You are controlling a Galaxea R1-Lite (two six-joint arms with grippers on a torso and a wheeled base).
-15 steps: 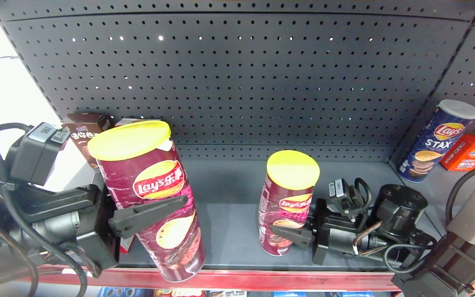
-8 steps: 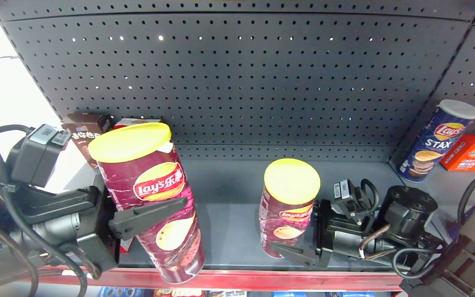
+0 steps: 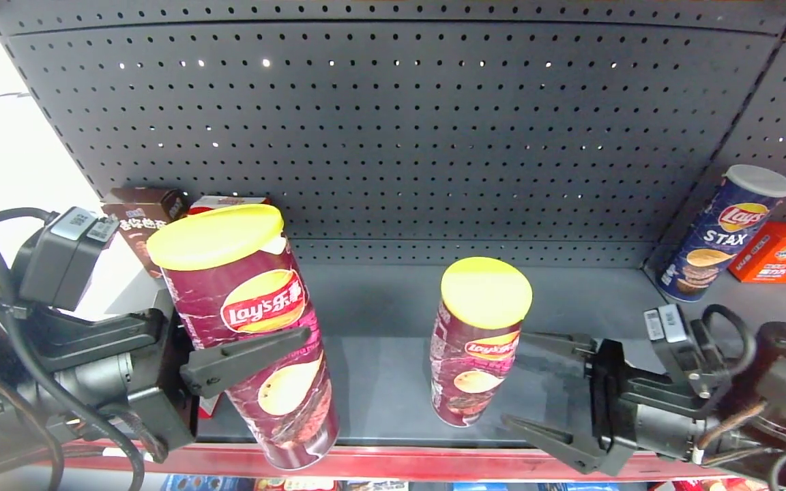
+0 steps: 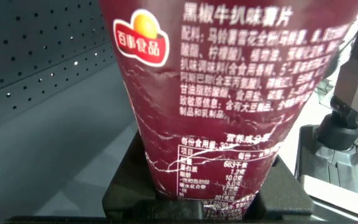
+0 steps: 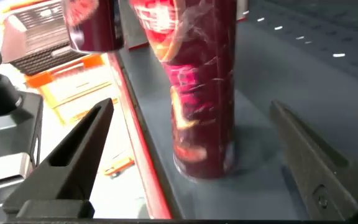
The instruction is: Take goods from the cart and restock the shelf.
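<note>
My left gripper is shut on a maroon chip can with a yellow lid, held tilted over the red front edge of the shelf at the left; the left wrist view shows the can's printed side close up. A second maroon chip can stands upright on the shelf's middle. My right gripper is open just to the right of it, fingers apart and off the can. In the right wrist view that can stands between and beyond the two open fingers.
A dark pegboard back panel rises behind the shelf. Brown and red boxes sit at the back left. A blue chip can and an orange box stand at the right. Bare shelf lies between the two maroon cans.
My right gripper has let go of the middle can, opened, and drawn back to the right. The can stays upright on the shelf. The left arm has not moved.
</note>
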